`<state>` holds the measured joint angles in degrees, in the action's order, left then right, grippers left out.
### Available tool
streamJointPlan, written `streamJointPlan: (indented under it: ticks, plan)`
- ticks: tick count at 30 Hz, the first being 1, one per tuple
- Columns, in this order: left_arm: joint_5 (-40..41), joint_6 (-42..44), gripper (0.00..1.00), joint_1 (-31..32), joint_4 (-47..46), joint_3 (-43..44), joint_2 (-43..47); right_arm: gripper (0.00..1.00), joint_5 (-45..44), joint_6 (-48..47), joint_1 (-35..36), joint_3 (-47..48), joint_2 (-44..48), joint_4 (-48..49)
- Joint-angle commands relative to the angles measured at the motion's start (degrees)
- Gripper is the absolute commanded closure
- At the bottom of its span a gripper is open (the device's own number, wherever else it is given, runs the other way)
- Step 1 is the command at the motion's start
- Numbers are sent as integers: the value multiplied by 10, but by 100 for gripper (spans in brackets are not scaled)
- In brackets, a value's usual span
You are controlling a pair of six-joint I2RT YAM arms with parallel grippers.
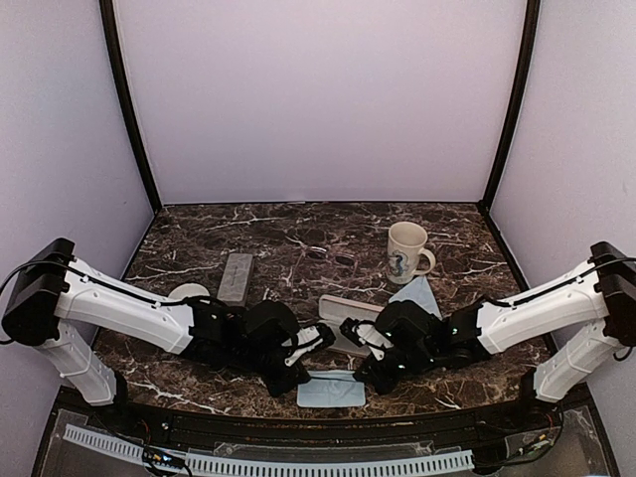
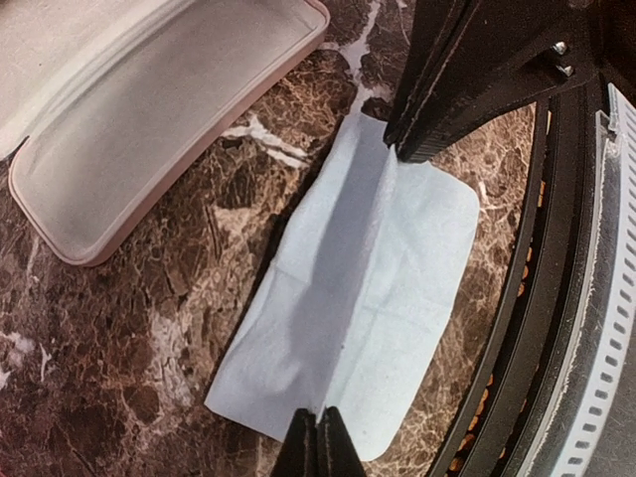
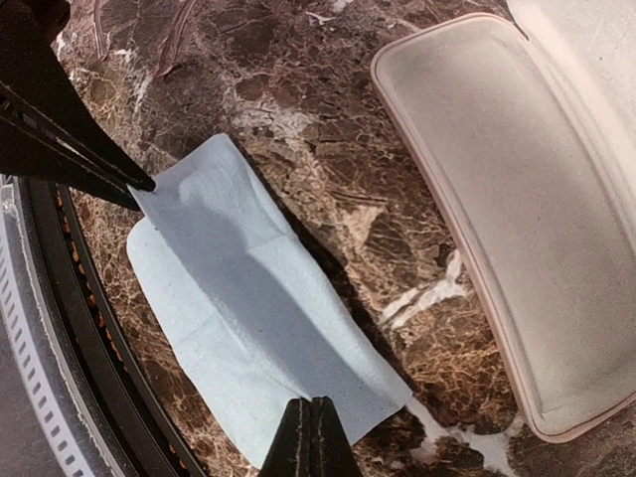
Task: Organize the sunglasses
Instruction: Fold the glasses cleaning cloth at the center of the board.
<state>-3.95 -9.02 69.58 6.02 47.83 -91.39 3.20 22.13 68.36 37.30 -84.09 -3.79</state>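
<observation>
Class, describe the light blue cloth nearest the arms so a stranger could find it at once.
Look at the near edge of the dark marbled table, midway along it. The rectangular light blue cloth lies there, before the open pink case. The other blue cloth sits farther back, beside the white mug.

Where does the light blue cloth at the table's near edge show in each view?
Top external: cloth at bottom centre, by the near edge.
Left wrist: cloth in the centre, reaching the lower edge.
Right wrist: cloth at lower left.
Shared landmark: open pink case beside it.
</observation>
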Motion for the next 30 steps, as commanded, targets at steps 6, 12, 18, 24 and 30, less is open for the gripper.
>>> streamJointPlan:
  ticks: [6,12,18,24,30]
  plan:
    - [-22,-2,100,10,28,-7,-11,99,4,19,15,-24,7,26]
    - [-22,-5,100,24,42,-6,-19,100,9,29,26,-32,11,38]
    - [-20,-13,99,38,42,-5,-25,100,5,42,38,-42,12,48]
    - [-7,-15,98,42,43,-2,-37,100,1,47,45,-43,7,52]
    - [-3,-13,94,42,46,4,-43,99,0,51,48,-44,2,52]
